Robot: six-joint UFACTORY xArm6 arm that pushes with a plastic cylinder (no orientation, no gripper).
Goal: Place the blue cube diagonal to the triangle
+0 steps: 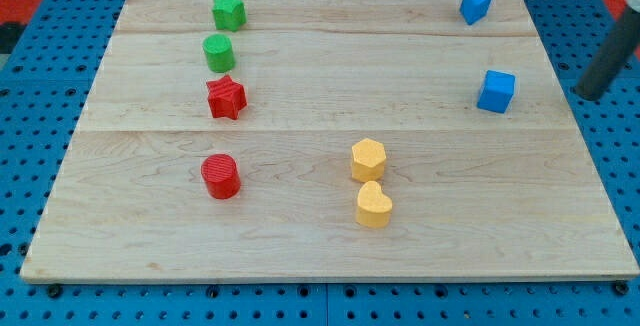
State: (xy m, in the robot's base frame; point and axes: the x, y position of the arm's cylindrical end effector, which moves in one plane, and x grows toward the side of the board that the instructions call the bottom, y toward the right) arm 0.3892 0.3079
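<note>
The blue cube (496, 91) sits on the wooden board (320, 236) at the view's right, a little above mid-height. The blue triangle block (475, 5) lies near the view's top right corner of the board, above and slightly left of the cube. My rod comes in from the view's right edge, and my tip (585, 93) is off the board's right edge, over the blue pegboard, to the right of the blue cube and apart from it.
A green star (228, 11), a green cylinder (219, 52), a red star (227, 97) and a red cylinder (221, 176) stand in a column at the view's left. A yellow hexagon (368, 159) and a yellow heart (373, 206) touch near the bottom middle.
</note>
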